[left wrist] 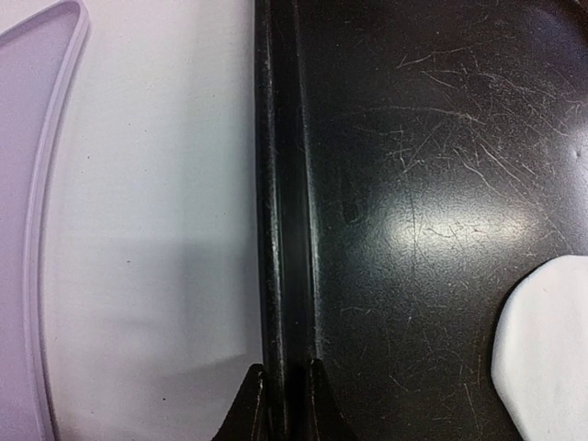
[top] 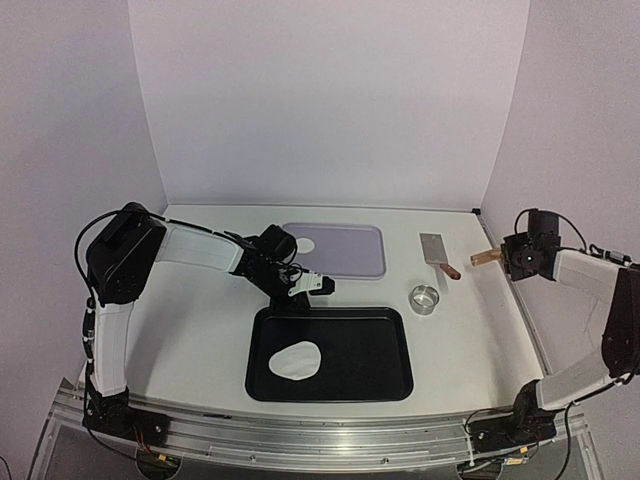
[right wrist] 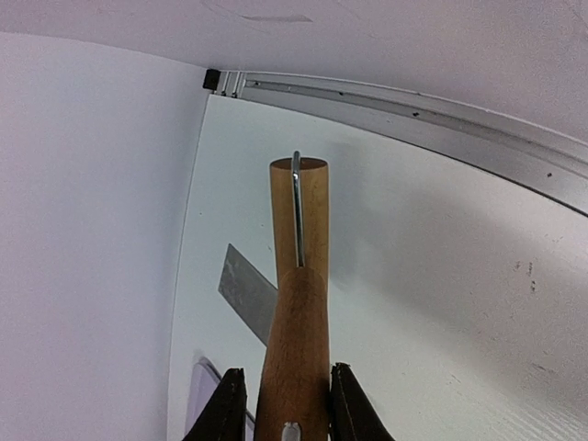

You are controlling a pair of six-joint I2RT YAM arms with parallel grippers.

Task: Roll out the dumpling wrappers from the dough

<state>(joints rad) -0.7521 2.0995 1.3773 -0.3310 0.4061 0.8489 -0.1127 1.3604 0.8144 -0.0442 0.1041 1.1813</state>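
**A:** What lies nearest me?

**B:** A glossy, scratched black tray [top: 370, 360] carrying a flat, uneven white dough sheet [top: 295, 362]. My left gripper [left wrist: 287, 409] pinches the tray's raised far rim, jaws narrow.

**A:** And beyond?

**B:** A small steel ring [top: 425, 299] and a flat metal scraper [top: 433, 247]. My right gripper [right wrist: 287, 400] clamps a smooth wooden handle [right wrist: 299, 303]. Farthest, one thin round dumpling wrapper [top: 306, 244] lies on the matte lavender tray [top: 350, 255].

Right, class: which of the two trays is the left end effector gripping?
The black tray, nearer the arms, holding white dough; the left end effector pinches its far rim. The lavender tray behind it is ungripped.
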